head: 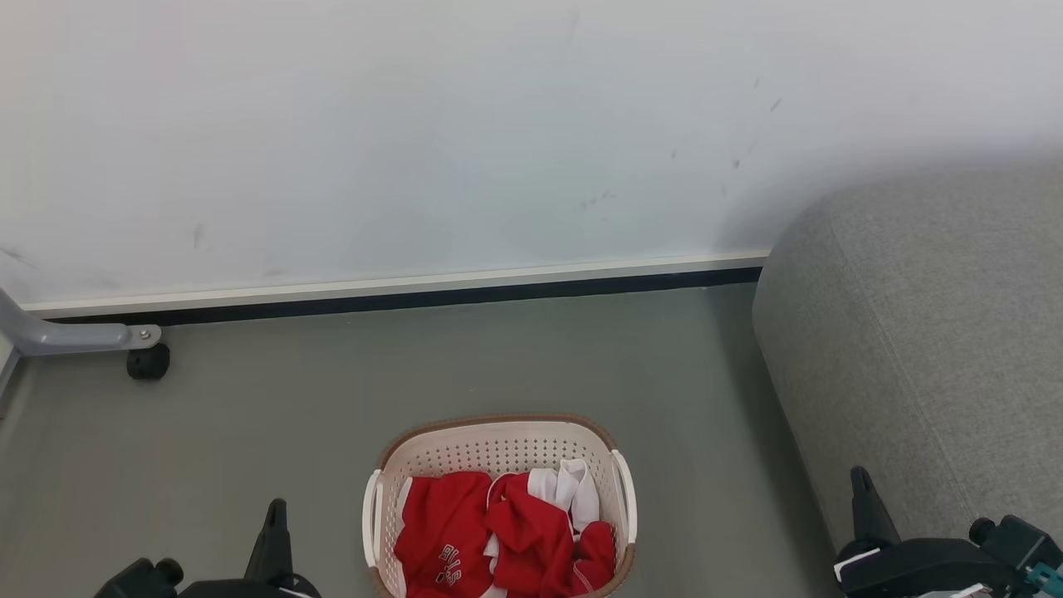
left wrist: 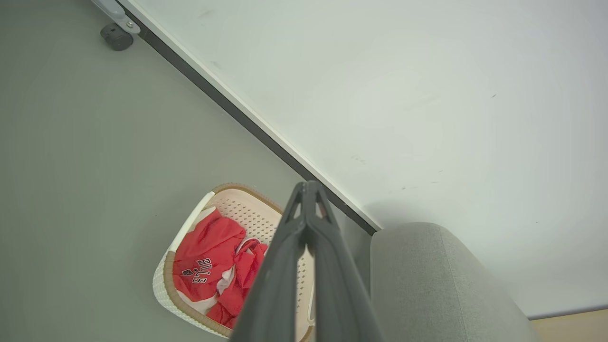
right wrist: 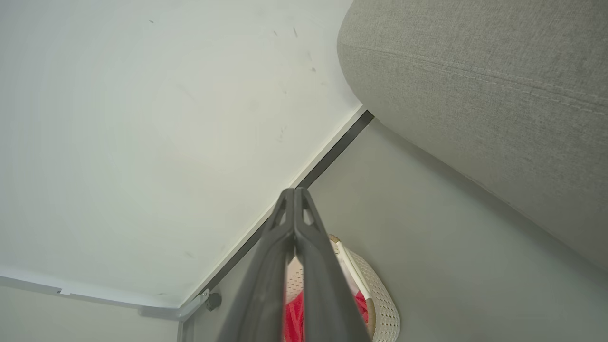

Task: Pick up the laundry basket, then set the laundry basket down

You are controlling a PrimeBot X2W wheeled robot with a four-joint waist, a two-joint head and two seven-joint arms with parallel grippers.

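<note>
Rounded-rectangular cream plastic laundry basket (head: 498, 453), with perforated walls, brown woven-look rim and white side handles, stands on the grey floor (head: 249, 432) between the two grippers; neither touches it. Inside is crumpled red-and-white clothing (head: 465, 531); the lettering probably reads "BULLS", but it is small.

Left gripper (left wrist: 308, 189): long dark fingers pressed together at the tips, holding nothing, to the basket's left. Right gripper (right wrist: 294, 194): likewise tip to tip and empty, beside the grey fabric sofa (head: 913, 349).

White wall (head: 415, 124) behind. Black castor (head: 148, 362) far left.
</note>
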